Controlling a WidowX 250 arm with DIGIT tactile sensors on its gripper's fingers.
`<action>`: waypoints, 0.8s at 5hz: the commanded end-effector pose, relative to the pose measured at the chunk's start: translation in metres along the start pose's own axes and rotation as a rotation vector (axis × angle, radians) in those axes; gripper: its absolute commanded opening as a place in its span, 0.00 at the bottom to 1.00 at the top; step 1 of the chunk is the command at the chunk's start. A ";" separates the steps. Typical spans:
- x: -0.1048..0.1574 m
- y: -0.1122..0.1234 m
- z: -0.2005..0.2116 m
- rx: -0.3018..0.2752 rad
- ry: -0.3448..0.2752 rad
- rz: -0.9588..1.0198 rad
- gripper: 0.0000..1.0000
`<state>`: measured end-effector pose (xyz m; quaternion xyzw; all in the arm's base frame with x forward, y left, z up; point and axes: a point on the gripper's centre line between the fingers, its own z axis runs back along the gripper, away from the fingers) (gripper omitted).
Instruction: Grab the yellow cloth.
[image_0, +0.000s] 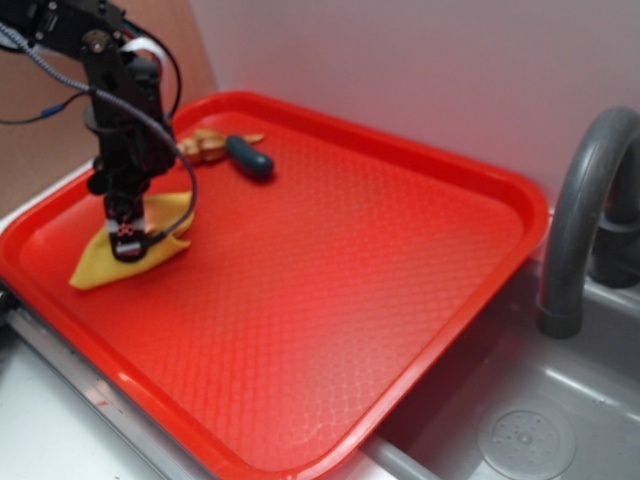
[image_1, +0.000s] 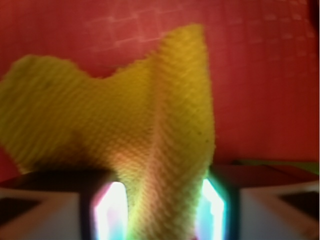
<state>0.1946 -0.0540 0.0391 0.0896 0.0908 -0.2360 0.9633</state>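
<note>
The yellow cloth (image_0: 98, 267) lies at the near left of the red tray (image_0: 528, 212), one corner pointing toward the tray's front rim. My gripper (image_0: 130, 240) stands straight down on its middle. In the wrist view the yellow cloth (image_1: 125, 110) fills most of the frame, and a raised fold of it runs down between the two jaws. My gripper (image_1: 160, 212) is open around that fold, with the lit fingers (image_1: 112, 212) apart on each side of the fabric. The cloth's outer edges still spread over the tray floor.
A dark teal handle-like object (image_0: 250, 158) and tan pieces (image_0: 205, 146) lie at the tray's far left, just behind my arm. A grey faucet (image_0: 578, 200) and a sink drain (image_0: 525, 440) are to the right of the tray. A wall runs behind.
</note>
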 end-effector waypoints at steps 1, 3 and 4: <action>0.000 0.006 0.104 0.066 -0.089 0.271 0.00; -0.051 0.006 0.189 -0.020 -0.236 0.672 0.00; -0.084 -0.008 0.203 -0.158 -0.261 0.813 0.00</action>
